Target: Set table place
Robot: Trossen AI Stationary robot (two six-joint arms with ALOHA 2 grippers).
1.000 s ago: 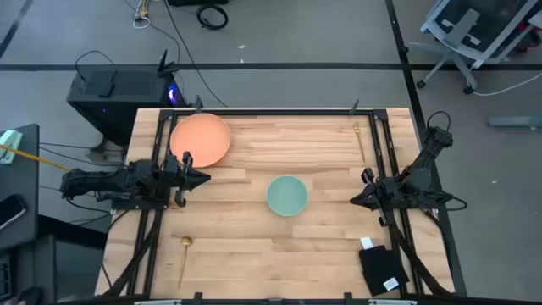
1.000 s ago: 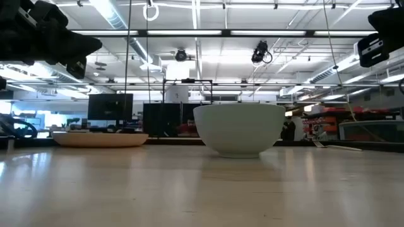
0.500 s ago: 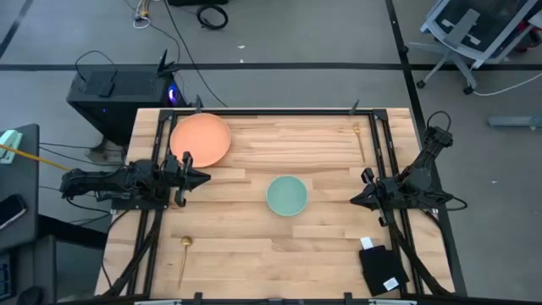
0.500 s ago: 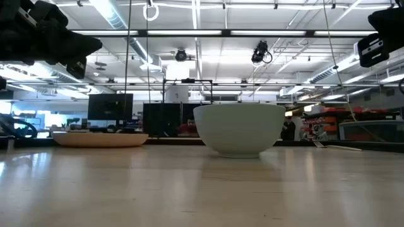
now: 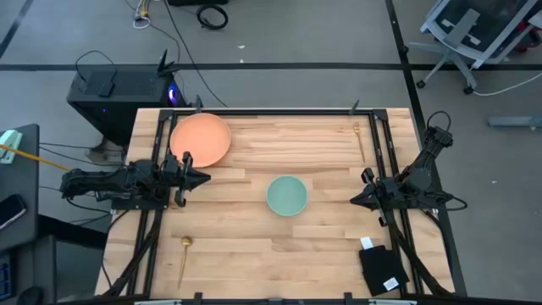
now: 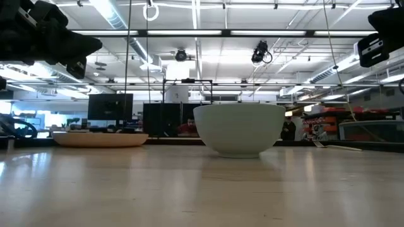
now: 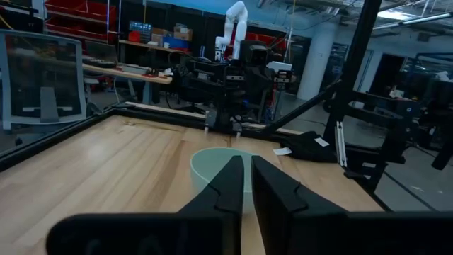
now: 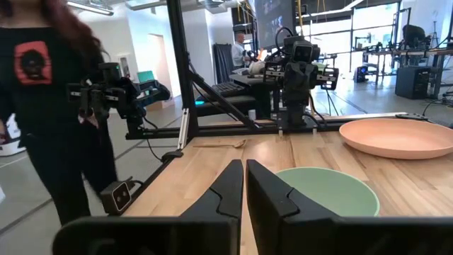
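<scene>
left gripper (image 5: 201, 178): fingers closed, raised | right gripper (image 5: 354, 200): fingers closed, raised

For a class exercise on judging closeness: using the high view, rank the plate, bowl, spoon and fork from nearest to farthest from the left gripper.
1. Plate, just beyond the left gripper.
2. Spoon, near left corner.
3. Bowl, table centre; too close to the spoon to call.
4. Fork, far right edge.

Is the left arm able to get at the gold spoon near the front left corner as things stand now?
Probably yes. The spoon lies alone on the table on the left gripper's side, and nothing stands between them.
</scene>
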